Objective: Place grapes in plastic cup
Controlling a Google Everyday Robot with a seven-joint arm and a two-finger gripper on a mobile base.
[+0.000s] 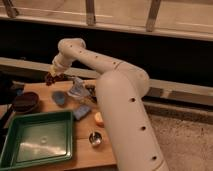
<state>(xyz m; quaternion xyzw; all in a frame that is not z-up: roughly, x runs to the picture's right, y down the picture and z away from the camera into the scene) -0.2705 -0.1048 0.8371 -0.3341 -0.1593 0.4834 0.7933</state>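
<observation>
so the end effector (pixel 54 75) is clamped on the small dark reddish-purple bunch of grapes (pixel 49 78) — held up over the back of the wooden surface (pixel 82 151), near the short light-blue plastic cup (pixel 59 98)

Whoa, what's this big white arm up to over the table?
The robot's claw is shut on a small bunch of dark grapes, holding them in the air above the wooden table. The light-blue plastic cup meant for them sits on the table just below, slightly to the right. The grapes are not yet in it.

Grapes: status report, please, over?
Gripper shut on grapes, held beyond cup. Grapes not yet in cup. Nothing seen between them.
</observation>
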